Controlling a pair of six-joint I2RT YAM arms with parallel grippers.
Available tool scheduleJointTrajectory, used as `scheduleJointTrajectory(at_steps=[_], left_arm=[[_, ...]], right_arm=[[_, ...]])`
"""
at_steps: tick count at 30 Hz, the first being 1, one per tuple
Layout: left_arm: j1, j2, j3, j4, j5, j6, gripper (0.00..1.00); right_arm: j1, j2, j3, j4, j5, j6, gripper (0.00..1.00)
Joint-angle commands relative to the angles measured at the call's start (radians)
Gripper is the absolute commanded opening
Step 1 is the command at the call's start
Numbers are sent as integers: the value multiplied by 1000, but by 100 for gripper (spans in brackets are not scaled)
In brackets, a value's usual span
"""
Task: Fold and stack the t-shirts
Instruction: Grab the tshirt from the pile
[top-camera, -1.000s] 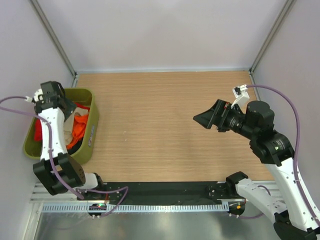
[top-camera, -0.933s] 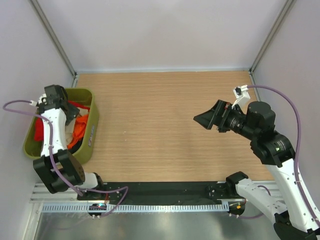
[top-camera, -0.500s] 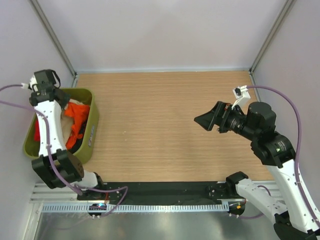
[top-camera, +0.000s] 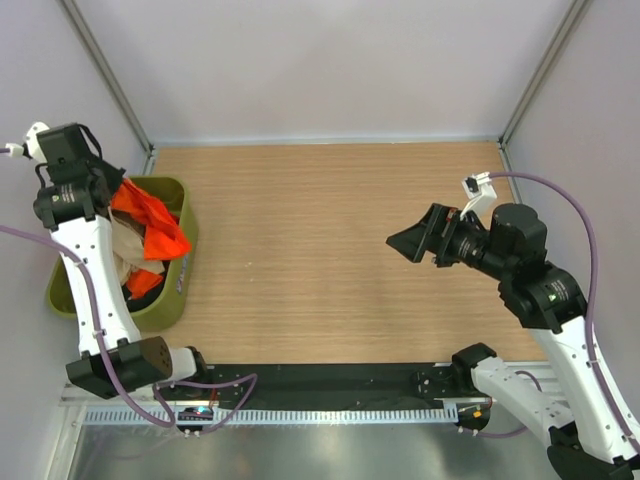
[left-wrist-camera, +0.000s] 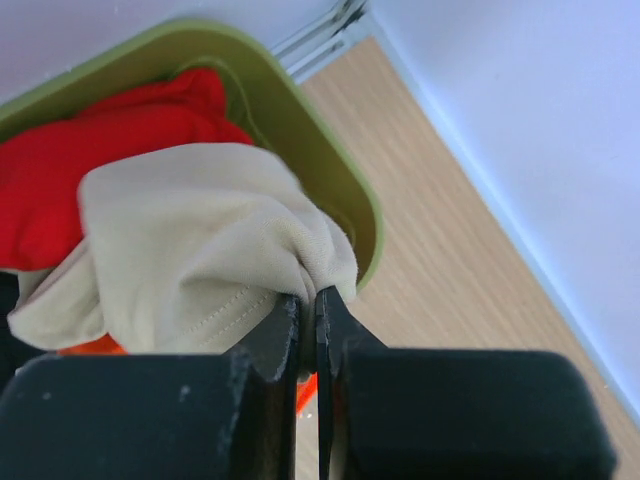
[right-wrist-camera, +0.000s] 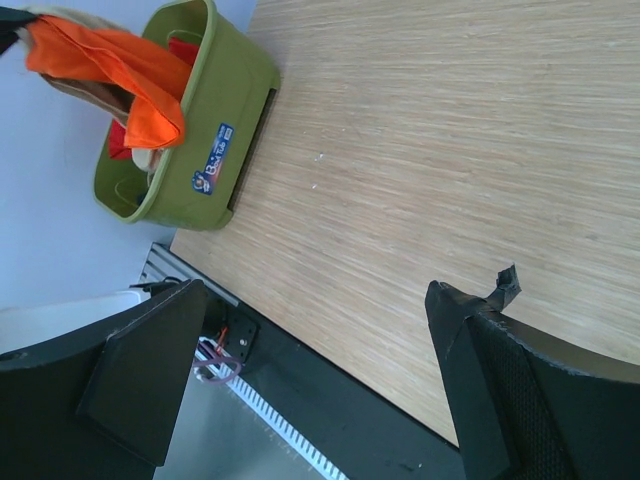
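Orange shirt (top-camera: 150, 220) and beige shirt (left-wrist-camera: 190, 220), pinched tight together in the left claw (left-wrist-camera: 308, 298) above the tub (top-camera: 186, 262), right claw (right-wrist-camera: 315, 300) gaping empty: that tangled pair could snag or slip free!

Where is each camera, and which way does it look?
Top external: high behind the arms, looking down at the wooden table; both arms show.
Left wrist: on the left arm, facing the olive-green plastic tub past its left end effector, shut on the beige cloth t-shirt.
Right wrist: on the right arm, facing the tub across the table, past its open right end effector.
Shared: all show the tub; top and right wrist, the bright orange t-shirt.
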Motion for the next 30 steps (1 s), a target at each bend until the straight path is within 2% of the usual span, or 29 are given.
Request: scheduleJointTrajectory(at_steps=[1,2,3,4,5,6,7,10,11,12,13,14,15,19,20,24,28,30], left_arm=[[-6,-12,-45,24,14,24,0],[-8,-17,-41,32,18,46,1],[-8,-12,-29,26,6,52,9],[-8,-1,14,10,-14,57,21],[-8,20,28,-8,-35,70,18],[-8,32,34,-17,-114,76,7],[-8,40,30,-25,-159,81,0],[-5,48,-24,-51,-365,103,2],[-5,37,-39,-45,-397,109,17],[-5,23,-50,-39,-413,122,36],[-6,19,-55,-39,-407,124,67],[-12,17,-41,-46,-387,132,77],[-24,20,-29,-59,-367,136,82],[-179,34,-42,-99,-269,156,82],[-208,34,-74,-93,-186,144,82],[-212,29,-330,-4,-72,103,82],[-210,81,-415,56,-84,104,86],[-210,126,-414,64,-78,106,84]], right_arm=[[6,-22,9,15,2,10,100],[4,-22,11,12,0,9,100],[4,-21,11,12,2,7,100],[6,-22,11,12,0,9,100],[6,-22,11,14,2,7,100],[4,-21,11,15,0,10,100],[6,-19,11,17,-3,13,100],[6,-22,15,11,-8,10,100],[4,-25,19,5,-6,4,100],[6,-31,22,-9,-3,1,100],[6,-36,23,-15,6,-5,100],[6,-39,25,-20,12,-10,100],[4,-45,19,-23,15,-10,100],[6,-41,5,-4,3,-4,100],[4,-36,5,-4,-5,-4,100],[6,-22,8,-12,-5,-5,100],[4,-36,6,-17,-2,-5,100],[6,-41,8,-14,2,-5,100]])
